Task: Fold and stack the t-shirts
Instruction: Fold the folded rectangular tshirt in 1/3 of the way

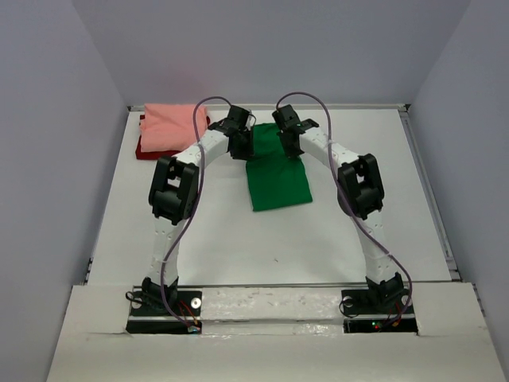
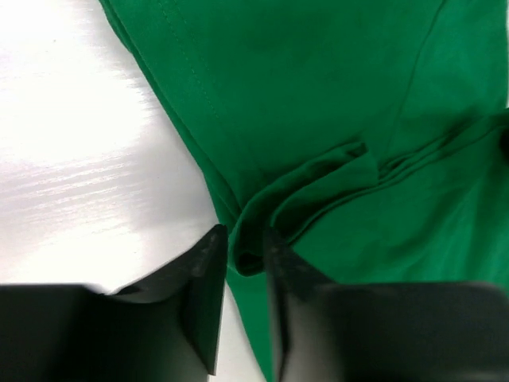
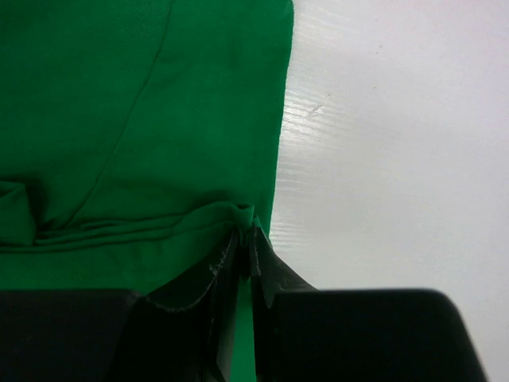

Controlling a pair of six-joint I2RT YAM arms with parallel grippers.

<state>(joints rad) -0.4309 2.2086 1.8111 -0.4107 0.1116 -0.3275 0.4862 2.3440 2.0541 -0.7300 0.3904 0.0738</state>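
Salmon pink t-shirt lies folded on the dark red t-shirt, upper left (two apparently done). The green t-shirt, centre, is part-folded and unstacked; right gripper pinches its edge, left gripper stands slightly parted.

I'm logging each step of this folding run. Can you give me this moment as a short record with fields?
in work: bright green cotton t-shirt, lying flat mid white table
stack: salmon pink cotton t-shirt folded on top of dark red cotton t-shirt, far left corner
left claw: jaws slightly apart, a fold of the green cloth at their tips
right claw: shut on the green shirt's edge
arm position: both claws about midway along the green shirt, at its left and right edges
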